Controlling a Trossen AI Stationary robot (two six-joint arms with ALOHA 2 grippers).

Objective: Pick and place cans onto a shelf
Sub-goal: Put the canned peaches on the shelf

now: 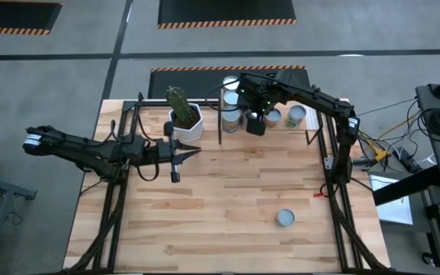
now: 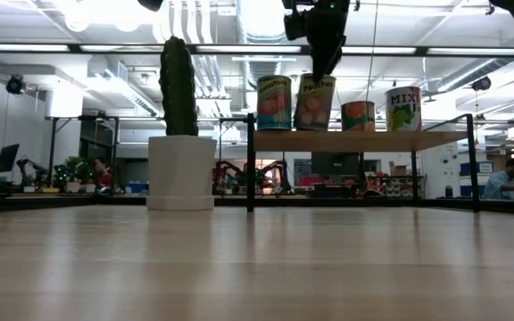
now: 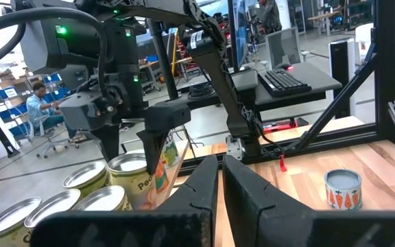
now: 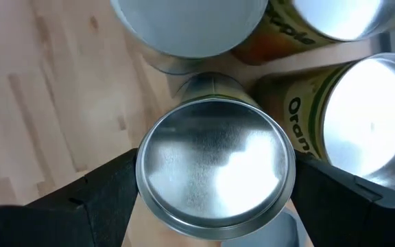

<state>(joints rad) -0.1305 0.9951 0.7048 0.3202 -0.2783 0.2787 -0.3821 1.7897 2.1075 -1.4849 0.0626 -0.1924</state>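
Note:
The shelf (image 2: 364,140) stands at the table's far side with several cans on its board. My right gripper (image 4: 214,185) reaches down from above onto the second can from the left (image 2: 314,102), its silver top (image 4: 214,161) lying between the two fingers. Other cans (image 2: 274,102) (image 2: 358,116) (image 2: 403,109) stand on their bases beside it. One more can (image 1: 285,218) stands on the table near the front right. My left gripper (image 1: 197,151) hovers shut and level over the table's left half, holding nothing. My right gripper has the can's upper rim between its two fingers, one finger (image 4: 112,189) on each side of the round top (image 4: 149,206). The fingers come steeply from above. The can's base rests on the shelf board, close among its neighbours.
A white hexagonal pot with a cactus (image 1: 183,114) stands left of the shelf. Black frame rails (image 1: 334,176) run along the table's left and right sides. Bare wood lies in the middle and at the front. People sit in the room beyond the table.

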